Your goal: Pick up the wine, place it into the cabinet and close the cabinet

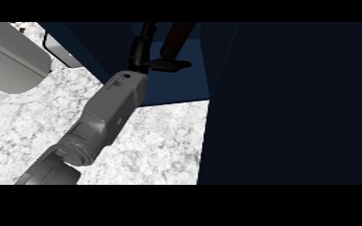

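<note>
A grey forearm [109, 110] comes up from the lower left and stretches diagonally across the white speckled counter [155, 143] toward a dark blue cabinet [176, 84]. Only one arm shows, and from this angle I cannot say for certain which one it is; its black hand [145, 57] sits right at the cabinet's opening. The fingers run up along the left side of a dark reddish wine bottle [175, 37] while the thumb juts out to the right beneath it, so the hand is open beside the bottle. The bottle stands tilted, leaning to the right at its top, and it is inside the cabinet's shadowed interior, above the blue floor panel. Whether its base touches that floor I cannot tell, as the hand hides it.

To the right, the cabinet door [283, 100] stands open, a broad dark panel filling much of the view and reaching down over the counter's edge. At the far left, a grey rounded object stands on the counter, well apart from the arm.
</note>
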